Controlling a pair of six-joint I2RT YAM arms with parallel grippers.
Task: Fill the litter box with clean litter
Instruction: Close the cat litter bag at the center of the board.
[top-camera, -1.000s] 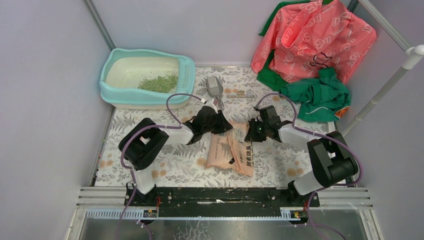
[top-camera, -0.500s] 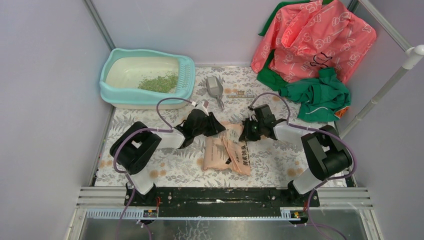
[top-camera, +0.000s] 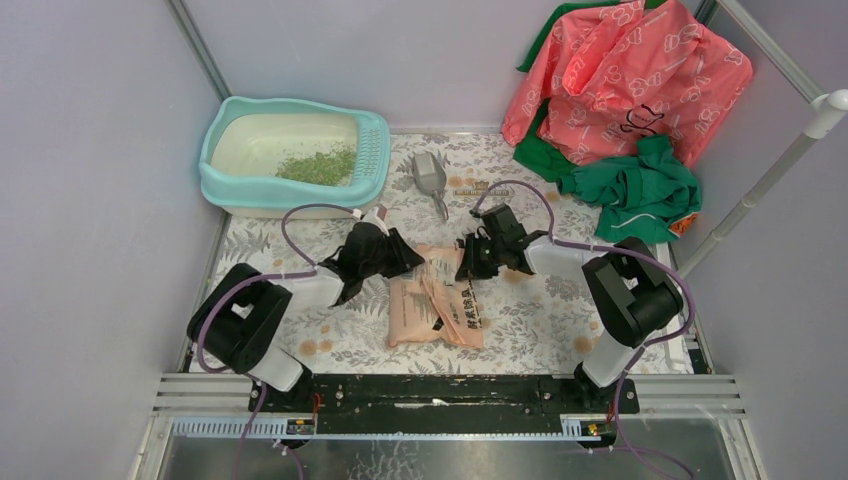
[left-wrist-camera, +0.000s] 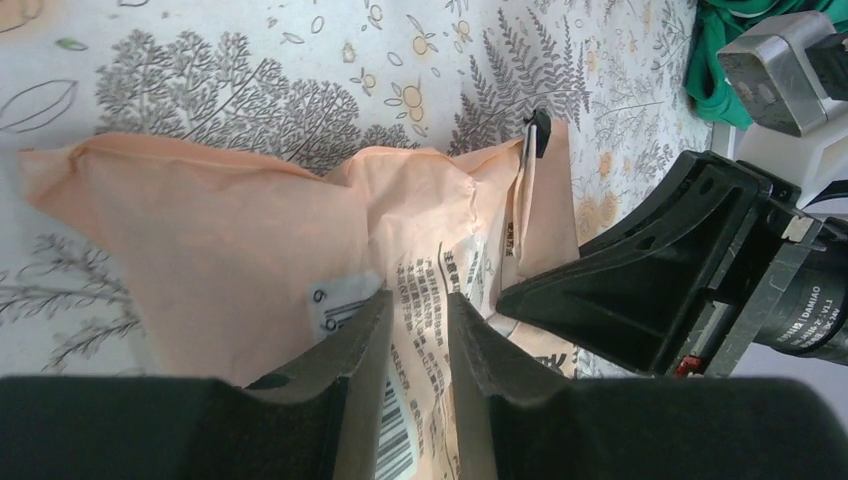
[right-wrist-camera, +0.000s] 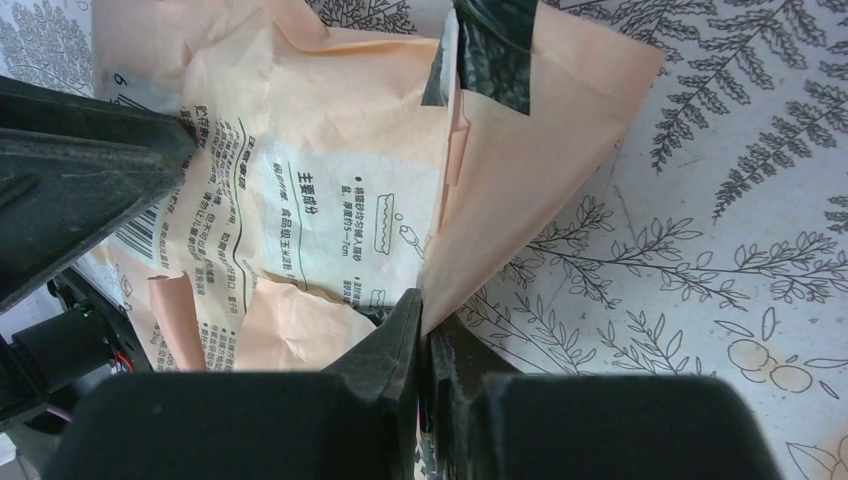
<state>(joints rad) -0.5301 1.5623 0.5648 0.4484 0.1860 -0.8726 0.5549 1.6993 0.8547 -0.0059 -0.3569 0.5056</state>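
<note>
The turquoise litter box (top-camera: 376, 150) with its cream inner pan stands at the back left. A small heap of green clean litter (top-camera: 320, 165) lies inside it. The pink-orange printed bag (top-camera: 435, 310) lies on the patterned mat between the arms. My left gripper (top-camera: 408, 268) is part open at the bag's upper left part, with paper between the jaws in the left wrist view (left-wrist-camera: 418, 298). My right gripper (top-camera: 462, 268) is shut on the bag's upper right edge, the fold pinched tight in the right wrist view (right-wrist-camera: 425, 300). The bag's lower middle carries black tape (right-wrist-camera: 495, 45).
A grey scoop (top-camera: 428, 175) lies on the mat right of the litter box. Pink cloth (top-camera: 620, 70) and green cloth (top-camera: 640, 185) are heaped at the back right. A white pole (top-camera: 770, 180) slants along the right side. Walls close the left and back.
Both grippers have moved left, and the bag held between them has shifted left across the mat. The litter box and scoop have not moved.
</note>
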